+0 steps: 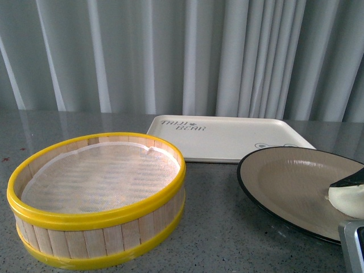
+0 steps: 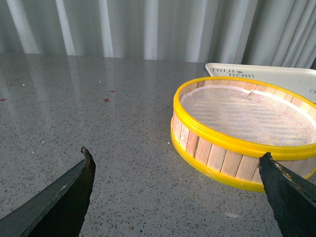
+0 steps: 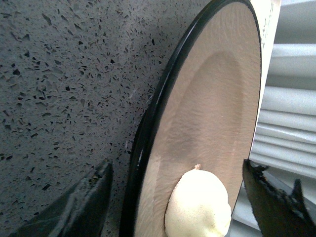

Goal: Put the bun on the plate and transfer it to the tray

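The creamy-white bun (image 1: 348, 200) lies on the tan-brown plate (image 1: 284, 182) with a black rim, at the right of the front view. It also shows in the right wrist view (image 3: 198, 205), resting on the plate (image 3: 212, 98). My right gripper (image 3: 180, 190) is open, its dark fingers spread on either side of the bun and not touching it. One dark fingertip (image 1: 351, 180) shows above the bun. The cream tray (image 1: 227, 136) with "BEAR" lettering lies behind the plate. My left gripper (image 2: 177, 160) is open and empty above the grey table, beside the steamer basket.
A yellow-rimmed wooden steamer basket (image 1: 96, 196) stands empty at the front left, also in the left wrist view (image 2: 242, 128). The tray's corner (image 2: 266, 73) shows behind it. The speckled grey tabletop (image 2: 74, 108) ends at a grey curtain (image 1: 170, 51).
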Available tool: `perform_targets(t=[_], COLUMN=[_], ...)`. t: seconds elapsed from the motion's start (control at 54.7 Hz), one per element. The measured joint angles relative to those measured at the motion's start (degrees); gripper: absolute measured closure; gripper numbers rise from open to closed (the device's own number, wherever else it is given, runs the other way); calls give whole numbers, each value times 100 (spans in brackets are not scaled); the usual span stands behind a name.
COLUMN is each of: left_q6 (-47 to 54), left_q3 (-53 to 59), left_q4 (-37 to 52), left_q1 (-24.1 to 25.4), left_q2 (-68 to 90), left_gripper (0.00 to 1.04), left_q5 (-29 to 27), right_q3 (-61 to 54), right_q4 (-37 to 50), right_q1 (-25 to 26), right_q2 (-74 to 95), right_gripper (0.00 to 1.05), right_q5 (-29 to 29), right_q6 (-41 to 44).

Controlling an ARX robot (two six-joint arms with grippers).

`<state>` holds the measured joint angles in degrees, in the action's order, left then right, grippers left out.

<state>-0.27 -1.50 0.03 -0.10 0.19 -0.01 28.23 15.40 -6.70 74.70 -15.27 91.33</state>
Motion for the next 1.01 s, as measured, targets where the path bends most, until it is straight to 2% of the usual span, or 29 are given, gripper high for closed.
perform_targets(t=[0.274,0.329,0.475,0.731,0.878,1.006], left_q6=[0,0,0,0,0,0], left_q3=[0,0,0,0,0,0], left_q4=[0,0,0,0,0,0], left_q1=[0,0,0,0,0,0], left_q2=[0,0,0,0,0,0], left_gripper=[7,7,7,7,7,7], left_q5=[0,0,0,0,0,0], right_q3=[-13,-129,-319,-479,-136,474], right_q4=[68,227,507,719,404,-203], right_q1=[-2,-2,15,118,142,343], right_q2=[63,55,0,-393,-658,-619], right_gripper=[68,81,101,102,102,102], right_q5=[79,79,146,122,15,-302], right_q6=[28,74,142,190,-33,-129])
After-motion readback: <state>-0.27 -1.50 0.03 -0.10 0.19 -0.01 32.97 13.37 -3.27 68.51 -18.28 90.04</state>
